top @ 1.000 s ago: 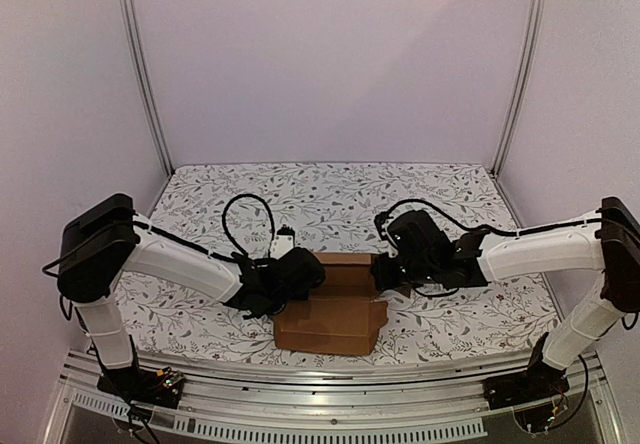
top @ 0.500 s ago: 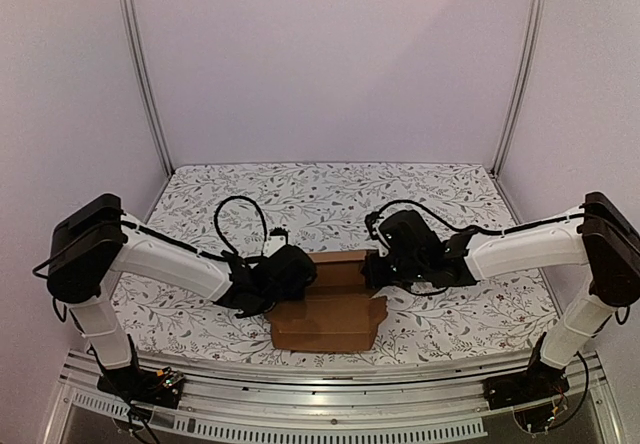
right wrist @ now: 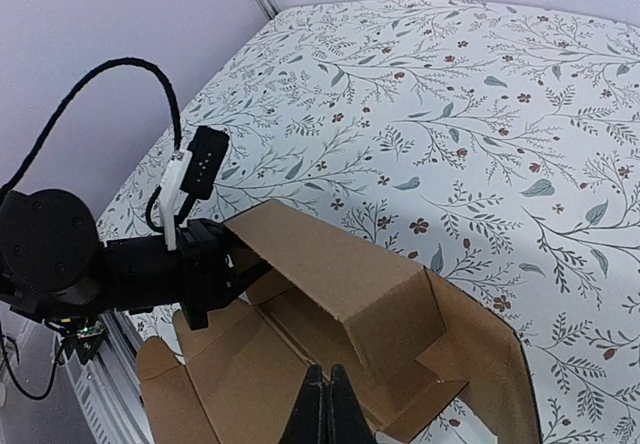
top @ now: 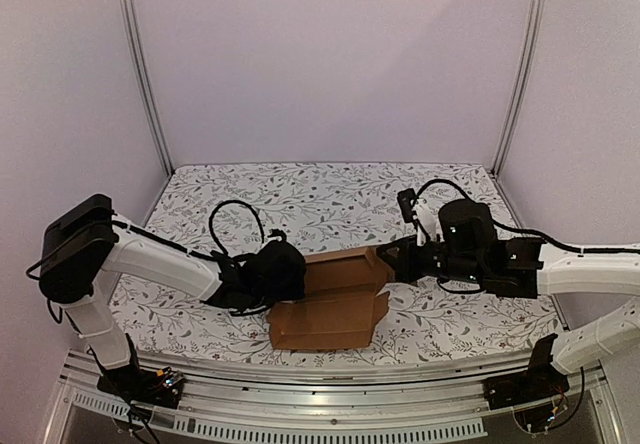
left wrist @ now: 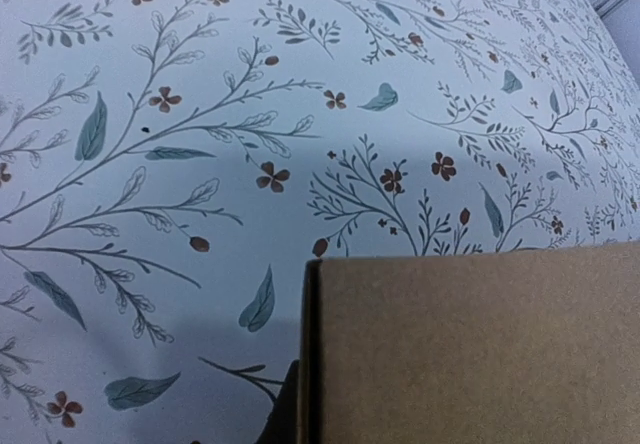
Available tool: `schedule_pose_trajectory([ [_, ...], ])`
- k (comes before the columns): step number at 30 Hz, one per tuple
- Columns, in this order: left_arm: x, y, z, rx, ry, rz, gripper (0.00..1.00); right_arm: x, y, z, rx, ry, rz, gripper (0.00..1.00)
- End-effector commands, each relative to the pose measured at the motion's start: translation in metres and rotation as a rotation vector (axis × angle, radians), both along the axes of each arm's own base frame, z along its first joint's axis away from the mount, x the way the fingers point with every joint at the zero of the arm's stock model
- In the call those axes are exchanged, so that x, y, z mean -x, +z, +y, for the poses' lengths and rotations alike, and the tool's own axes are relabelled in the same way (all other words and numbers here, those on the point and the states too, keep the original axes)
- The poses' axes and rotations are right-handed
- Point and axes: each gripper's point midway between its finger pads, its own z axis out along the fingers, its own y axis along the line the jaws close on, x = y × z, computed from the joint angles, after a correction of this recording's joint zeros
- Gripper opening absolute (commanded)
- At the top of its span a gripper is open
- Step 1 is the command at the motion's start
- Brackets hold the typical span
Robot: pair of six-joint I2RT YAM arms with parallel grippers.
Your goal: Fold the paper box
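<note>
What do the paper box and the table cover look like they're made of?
The paper box looks like plain brown cardboard: matte, unprinted, with stiff flaps bent along crease lines. The table cover is a smooth white sheet with a printed floral pattern and low sheen; whether it is paper or vinyl, I cannot tell.

**A:** What do we find beneath the right gripper (right wrist: 322, 402)?

**B:** We find a white tablecloth (right wrist: 480, 114) printed with grey-green leafy sprigs and small brown flowers. It spreads ahead of the gripper and to both sides.

**A:** And farther out?

**B:** Beyond it we see plain lilac walls (top: 330, 64) with a metal upright (top: 140, 64) at each far corner. In front of it runs a ridged metal rail (top: 330, 379).
</note>
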Motion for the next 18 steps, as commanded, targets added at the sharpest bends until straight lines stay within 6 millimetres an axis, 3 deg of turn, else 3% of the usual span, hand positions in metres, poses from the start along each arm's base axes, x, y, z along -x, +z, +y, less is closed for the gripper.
schedule_pose_trajectory([
  [1, 0.004, 0.0, -0.002, 0.074, -0.025, 0.06, 0.0, 0.024, 0.011, -0.01, -0.022, 0.059, -0.065, 0.0],
  [11, 0.002, 0.019, -0.006, 0.265, -0.03, 0.103, 0.0, 0.062, 0.032, -0.023, -0.131, 0.121, -0.186, 0.0],
  [18, 0.006, 0.036, -0.014, 0.36, -0.068, 0.114, 0.0, 0.061, 0.037, -0.023, -0.132, 0.088, -0.223, 0.0],
])
